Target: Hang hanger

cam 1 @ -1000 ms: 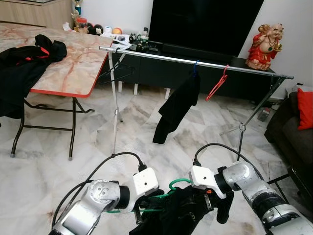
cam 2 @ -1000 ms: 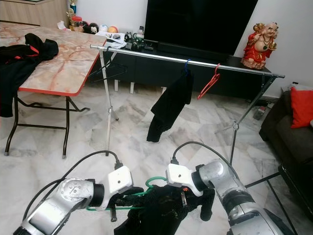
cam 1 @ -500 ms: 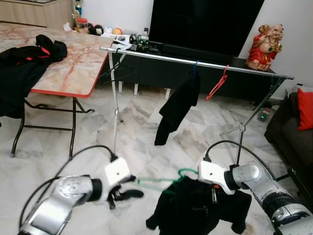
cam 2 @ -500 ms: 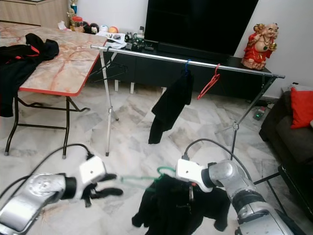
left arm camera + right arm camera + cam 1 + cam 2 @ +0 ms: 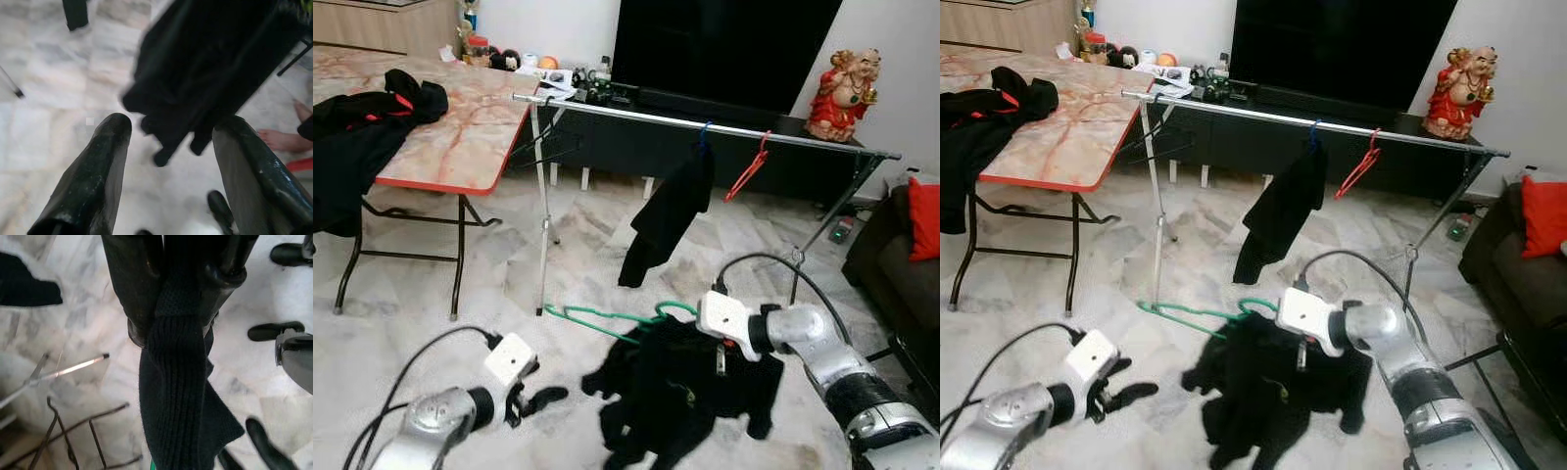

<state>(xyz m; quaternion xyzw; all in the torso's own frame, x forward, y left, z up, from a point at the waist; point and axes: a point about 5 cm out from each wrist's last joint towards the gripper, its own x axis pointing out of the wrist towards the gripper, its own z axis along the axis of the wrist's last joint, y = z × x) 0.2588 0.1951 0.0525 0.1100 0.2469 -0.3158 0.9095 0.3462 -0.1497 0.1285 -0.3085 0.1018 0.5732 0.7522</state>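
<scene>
The right pincer [image 5: 178, 308] is clamping a ribbed fold of a black garment [image 5: 690, 387]; in its wrist view the knit cloth is being squeezed between the two black fingers [image 5: 134, 289] and is trailing down past them. In the head views that garment is draped on a green hanger [image 5: 607, 318], which is being held up above the marble floor [image 5: 401, 323], its hook next to the right pincer and its long wire arm sticking out toward the robot's left. The left pincer [image 5: 171, 132] is hanging low and apart from the hanger, fingers spread wide with nothing between them; its wrist view is looking past them at the dark cloth, and at a person's bare foot [image 5: 281, 139] on the tiles.

Beyond, a silver clothes rail [image 5: 705, 125] is standing before a big dark television [image 5: 715, 49]. Three hangers are hanging on it: a black bare one [image 5: 548, 145] near its left end, a blue one carrying a black top [image 5: 666, 211], and a red bare one [image 5: 747, 168]. At the left, more black clothing [image 5: 362, 137] is lying over the near corner of a marble-patterned bench [image 5: 460, 142] with a red edge. A red and gold laughing figurine [image 5: 842, 93] is sitting to the right of the screen, and a red cushion [image 5: 923, 215] is lying on a dark sofa. No writing can be read anywhere.
</scene>
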